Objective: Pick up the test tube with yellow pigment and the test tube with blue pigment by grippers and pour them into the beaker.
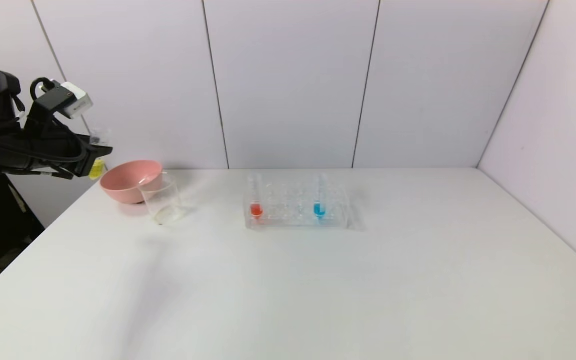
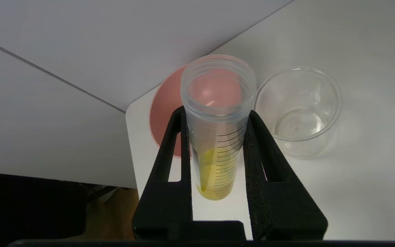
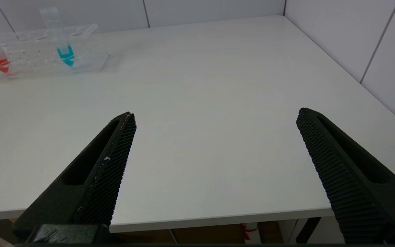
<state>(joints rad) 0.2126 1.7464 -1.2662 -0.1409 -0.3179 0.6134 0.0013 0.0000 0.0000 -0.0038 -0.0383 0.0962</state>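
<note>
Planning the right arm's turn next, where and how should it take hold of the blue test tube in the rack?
Grip the test tube with blue pigment on its bare upper length above the clear rack, coming from above with the jaws either side. It stands upright with only its top clear of the rack. The right gripper is open and empty.

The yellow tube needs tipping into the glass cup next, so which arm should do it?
Left. Its tool grips the yellow tube near the beaker. The right tool hangs open and empty, by the table's near edge.
</note>
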